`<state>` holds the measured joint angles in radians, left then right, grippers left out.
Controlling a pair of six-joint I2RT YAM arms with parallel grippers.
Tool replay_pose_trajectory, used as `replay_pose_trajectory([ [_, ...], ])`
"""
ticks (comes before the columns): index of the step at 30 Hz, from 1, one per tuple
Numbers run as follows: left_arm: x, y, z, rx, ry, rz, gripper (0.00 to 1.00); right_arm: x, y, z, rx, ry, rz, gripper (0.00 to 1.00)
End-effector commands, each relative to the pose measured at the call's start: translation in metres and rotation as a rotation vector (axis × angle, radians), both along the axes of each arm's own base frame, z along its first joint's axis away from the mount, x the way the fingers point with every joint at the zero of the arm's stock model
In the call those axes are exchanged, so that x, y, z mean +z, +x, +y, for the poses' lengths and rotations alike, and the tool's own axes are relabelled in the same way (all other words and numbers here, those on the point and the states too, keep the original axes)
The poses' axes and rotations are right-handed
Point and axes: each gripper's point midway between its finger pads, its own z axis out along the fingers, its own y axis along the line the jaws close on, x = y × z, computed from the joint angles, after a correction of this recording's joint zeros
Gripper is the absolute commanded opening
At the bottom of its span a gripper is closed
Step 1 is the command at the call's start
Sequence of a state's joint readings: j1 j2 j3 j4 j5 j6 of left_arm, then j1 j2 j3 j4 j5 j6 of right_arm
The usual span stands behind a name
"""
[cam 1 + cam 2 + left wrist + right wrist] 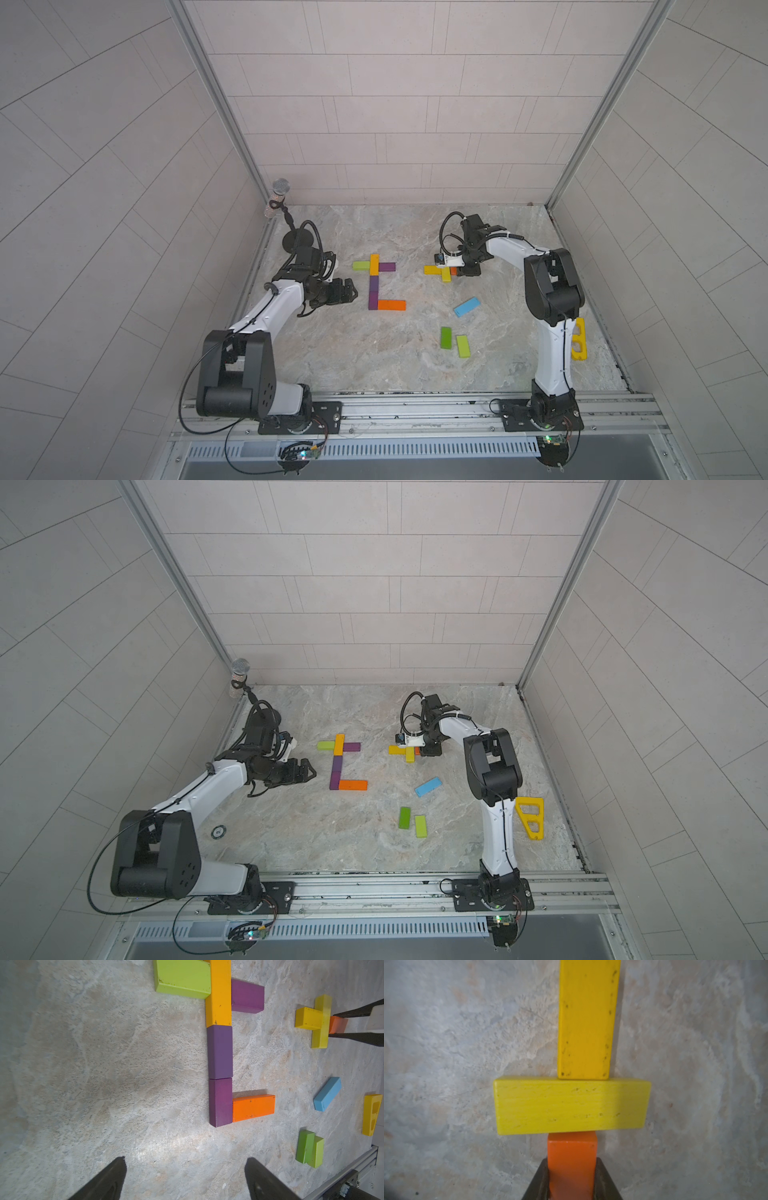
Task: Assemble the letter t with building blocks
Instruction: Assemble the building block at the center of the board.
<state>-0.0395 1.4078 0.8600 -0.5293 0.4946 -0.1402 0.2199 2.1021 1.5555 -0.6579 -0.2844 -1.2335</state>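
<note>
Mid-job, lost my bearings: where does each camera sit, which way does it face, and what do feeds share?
Top views: high over the front rail, looking down on the table; left arm, right arm, left hand and right hand show.
Left wrist: low on the left arm, facing the purple stem; its open fingertips show.
Right wrist: above the orange block, facing down; its fingers clamp it.
Shared: every view shows the yellow blocks.

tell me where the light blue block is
In both top views the light blue block lies flat on the robot's right, between the yellow blocks behind it and the green block in front.
</note>
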Motion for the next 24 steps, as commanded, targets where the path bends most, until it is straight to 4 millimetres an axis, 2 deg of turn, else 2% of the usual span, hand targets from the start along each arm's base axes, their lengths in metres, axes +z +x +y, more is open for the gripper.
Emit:
replay_pose_trajectory([
  [1, -0.001, 0.0, 0.0, -0.016, -0.003, 0.001, 0.94, -0.013, -0.009, 0.003, 0.013, 0.005, 0.049, 0.35],
  [8, -0.001, 0.0, 0.0, -0.015, -0.006, 0.002, 0.94, -0.013, -0.01, 0.003, 0.013, 0.004, 0.051, 0.58],
  [14, -0.002, 0.001, -0.001, -0.017, -0.01, 0.004, 0.94, -0.007, -0.005, 0.004, -0.011, 0.018, 0.031, 0.63],
  [19, 0.002, 0.001, -0.003, -0.029, -0.019, -0.01, 0.94, 0.02, -0.003, 0.009, -0.045, 0.063, -0.003, 0.65],
  [22, 0.005, 0.003, -0.005, -0.027, -0.037, -0.025, 0.94, 0.044, -0.009, 0.009, -0.05, 0.069, -0.026, 0.65],
  [24, 0.008, 0.007, -0.008, -0.015, -0.061, -0.038, 0.94, 0.067, -0.01, 0.011, -0.062, 0.084, -0.066, 0.66],
])
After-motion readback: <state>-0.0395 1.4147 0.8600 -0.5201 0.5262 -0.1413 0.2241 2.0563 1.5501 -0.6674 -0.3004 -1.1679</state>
